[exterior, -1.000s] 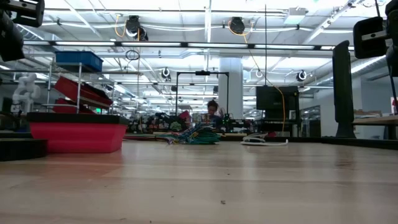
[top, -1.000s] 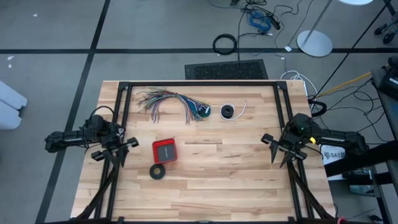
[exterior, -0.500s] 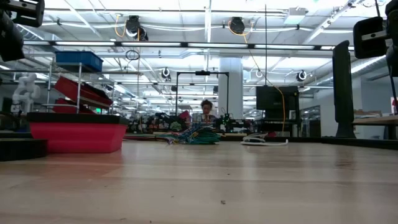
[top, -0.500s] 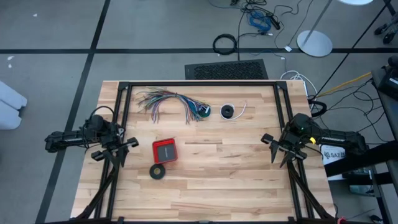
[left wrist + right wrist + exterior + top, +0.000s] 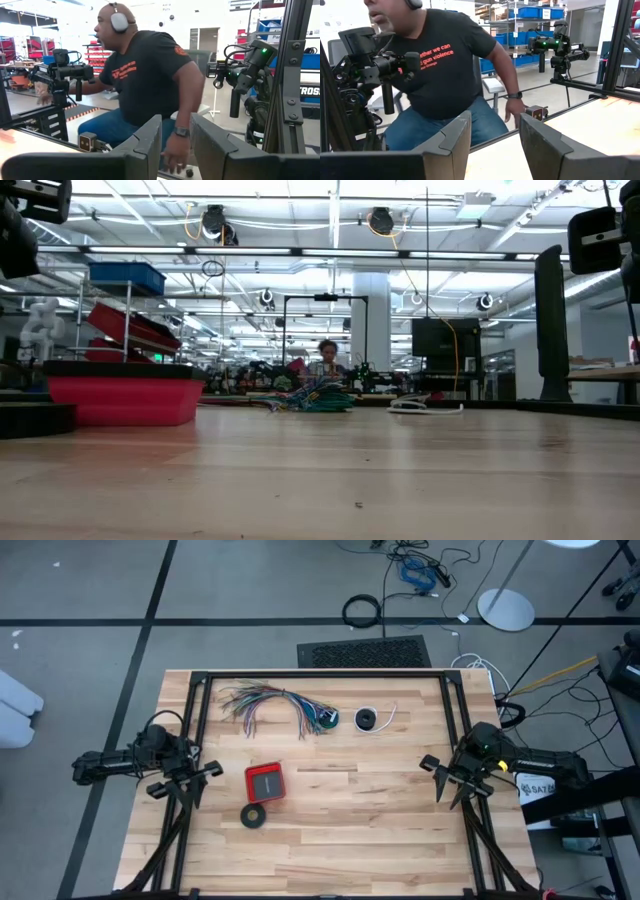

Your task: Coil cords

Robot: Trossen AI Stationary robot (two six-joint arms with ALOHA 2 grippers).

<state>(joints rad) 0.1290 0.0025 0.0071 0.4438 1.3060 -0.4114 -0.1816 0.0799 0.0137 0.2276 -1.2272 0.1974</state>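
I see the teal-green wire (image 5: 328, 720) and white cord (image 5: 372, 720) far back on the surface (image 5: 340, 830): light, limp, probably springy; I'd pinch mid-strand. Left claw (image 5: 200, 778) and right claw (image 5: 437, 778) both gape, empty.

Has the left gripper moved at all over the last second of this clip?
No. In the high view the left gripper sits at the same spot beside the table's left edge, level with the red box, as before.
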